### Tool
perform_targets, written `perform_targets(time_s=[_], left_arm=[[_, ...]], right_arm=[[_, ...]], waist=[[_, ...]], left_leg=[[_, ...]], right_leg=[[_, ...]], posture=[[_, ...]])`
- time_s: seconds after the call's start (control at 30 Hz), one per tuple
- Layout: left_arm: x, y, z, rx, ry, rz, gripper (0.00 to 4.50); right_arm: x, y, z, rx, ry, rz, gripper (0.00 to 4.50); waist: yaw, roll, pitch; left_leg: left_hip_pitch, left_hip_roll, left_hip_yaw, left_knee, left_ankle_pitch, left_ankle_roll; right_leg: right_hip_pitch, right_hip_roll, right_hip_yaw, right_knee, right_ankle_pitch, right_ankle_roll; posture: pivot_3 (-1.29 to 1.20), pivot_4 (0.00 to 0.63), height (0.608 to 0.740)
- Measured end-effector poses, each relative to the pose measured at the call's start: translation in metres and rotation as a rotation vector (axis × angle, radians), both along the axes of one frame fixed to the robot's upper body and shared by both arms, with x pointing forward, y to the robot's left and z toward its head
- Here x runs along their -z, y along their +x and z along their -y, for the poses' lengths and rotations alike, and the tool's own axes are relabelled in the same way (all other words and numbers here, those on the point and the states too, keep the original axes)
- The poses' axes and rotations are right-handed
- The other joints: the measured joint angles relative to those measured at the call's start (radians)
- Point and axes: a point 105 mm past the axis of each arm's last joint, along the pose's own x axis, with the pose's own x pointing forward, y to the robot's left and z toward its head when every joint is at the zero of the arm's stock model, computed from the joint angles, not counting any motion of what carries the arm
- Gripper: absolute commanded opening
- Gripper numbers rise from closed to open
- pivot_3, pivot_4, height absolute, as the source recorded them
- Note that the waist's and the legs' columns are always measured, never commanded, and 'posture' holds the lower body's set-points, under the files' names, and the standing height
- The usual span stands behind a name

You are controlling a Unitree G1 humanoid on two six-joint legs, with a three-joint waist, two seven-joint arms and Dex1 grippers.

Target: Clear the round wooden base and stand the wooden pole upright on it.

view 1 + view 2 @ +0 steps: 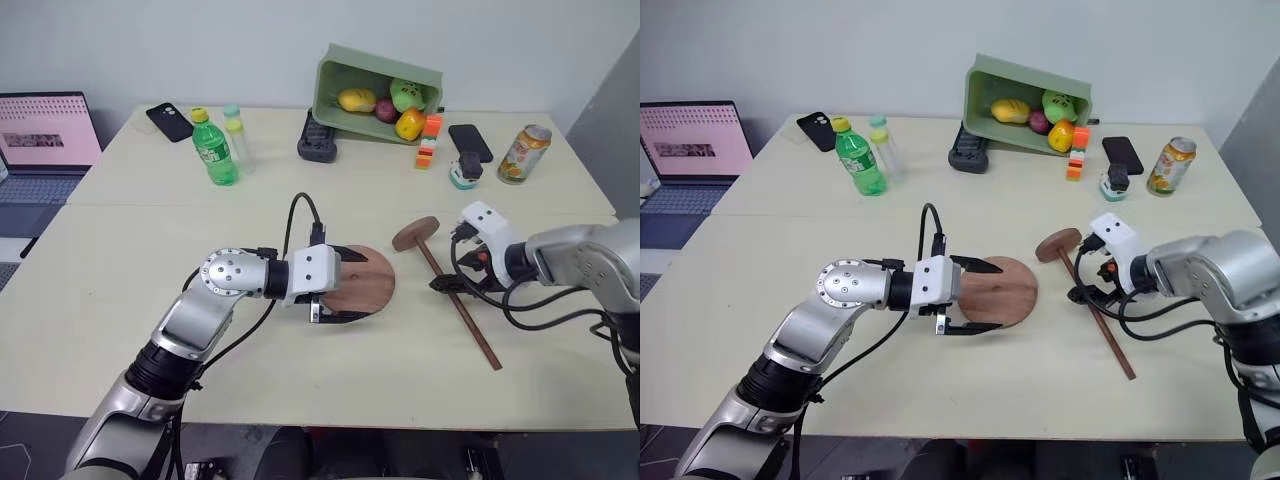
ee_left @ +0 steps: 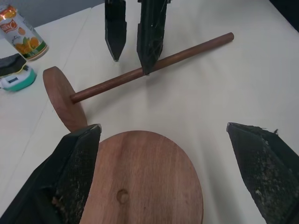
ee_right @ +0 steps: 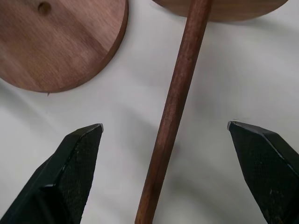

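The base [image 1: 358, 281] lies flat near the middle of the table [image 1: 120, 290], a little toward the front edge, and nothing sits on it, so clearing looks done. The pole [image 1: 455, 300] lies on its side just right of the base, disc end toward the back edge and rod running toward the front right corner; standing it up is all still to do. The left gripper [image 1: 340, 283] reaches in from the left with its fingers spread wide either side of the base's near rim, one toward the back and one toward the front, grasping nothing (whether either finger touches the wood I cannot tell). The right gripper [image 1: 455, 285] hangs over the rod about midway along it, jaws released and straddling it; in the right wrist view the rod runs up between the two fingers [image 3: 70, 172] with bare table on both sides, so no grip yet. My judgement: the next step is closing on the rod and lifting it, while the left steadies the base. The centre hole shows in the wrist views as a small dark spot [image 2: 123, 196], but in the head views the left gripper covers part of the base. How high the right fingertips stand above the table is hard to make out. The basket [image 1: 330, 95], bottles and phones along the back edge stay well apart.
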Motion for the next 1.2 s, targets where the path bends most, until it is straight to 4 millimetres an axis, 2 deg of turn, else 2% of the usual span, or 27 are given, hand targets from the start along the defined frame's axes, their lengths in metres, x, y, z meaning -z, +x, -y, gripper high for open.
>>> perform_targets(time_s=[0.13, 0.27, 0.37, 0.57, 0.77, 0.9, 1.1, 1.2], left_arm=[[0.012, -0.001, 0.001, -0.033, -0.003, 0.005, 4.5], [0.018, -0.003, 0.005, -0.041, -0.01, 0.005, 4.5], [0.021, -0.003, 0.004, -0.055, -0.004, 0.011, 4.5], [0.024, -0.004, 0.004, -0.07, -0.007, 0.026, 4.5], [0.026, -0.004, 0.003, -0.075, -0.003, 0.023, 4.5], [0.025, -0.004, 0.004, -0.072, -0.007, 0.026, 4.5], [0.014, -0.004, 0.008, -0.056, -0.084, -0.007, 4.5], [0.01, -0.001, -0.001, -0.074, -0.098, -0.035, 4.5]], right_arm=[[0.007, 0.015, 0.003, 0.031, -0.05, -0.075, 4.49], [0.018, 0.021, 0.004, 0.05, -0.06, -0.159, 4.49], [0.024, 0.024, 0.004, 0.062, -0.061, -0.204, 4.01], [0.022, 0.034, -0.002, 0.081, -0.027, -0.249, 2.66], [0.025, 0.033, -0.008, 0.083, -0.011, -0.28, 0.93], [0.023, 0.032, -0.009, 0.095, 0.006, -0.29, 0.24], [0.015, 0.032, -0.007, 0.136, 0.05, -0.292, 0.24], [-0.001, 0.031, -0.011, 0.147, 0.105, -0.262, 0.24]], waist=[[-0.001, 0.0, 0.0], [0.0, 0.0, 0.0], [0.0, 0.0, 0.0], [-0.001, 0.0, 0.0], [0.0, 0.0, 0.0], [0.0, 0.0, 0.0], [0.0, 0.0, 0.0], [0.0, 0.001, 0.0]], left_leg=[[0.0, 0.0, 0.0, 0.0, 0.0, 0.0], [-0.001, 0.0, 0.0, 0.0, 0.0, 0.0], [-0.001, 0.0, 0.0, 0.0, 0.0, 0.0], [-0.001, 0.001, 0.0, 0.0, 0.0, 0.0], [-0.001, 0.0, 0.0, 0.0, 0.0, 0.0], [-0.001, 0.0, 0.0, 0.0, 0.0, 0.0], [-0.001, 0.0, 0.0, 0.0, 0.0, 0.0], [-0.003, 0.0, 0.0, 0.0, 0.0, 0.0]], right_leg=[[0.0, 0.0, 0.0, 0.0, 0.0, 0.0], [-0.001, -0.001, 0.0, 0.0, 0.0, 0.0], [-0.001, -0.001, 0.0, 0.0, 0.0, 0.0], [-0.001, -0.002, 0.0, 0.0, 0.0, 0.0], [-0.001, -0.002, 0.0, 0.001, 0.0, 0.0], [-0.001, -0.002, 0.0, 0.001, 0.0, 0.0], [-0.001, -0.002, 0.0, 0.001, 0.0, 0.0], [-0.003, -0.002, 0.0, 0.001, 0.0, 0.0]], posture=[[0.0, 0.15, 0.74], [0.0, 0.15, 0.74], [0.0, 0.15, 0.74], [0.0, 0.15, 0.74], [0.0, 0.15, 0.74], [0.0, 0.15, 0.74], [0.0, 0.15, 0.74], [0.0, 0.15, 0.74]])
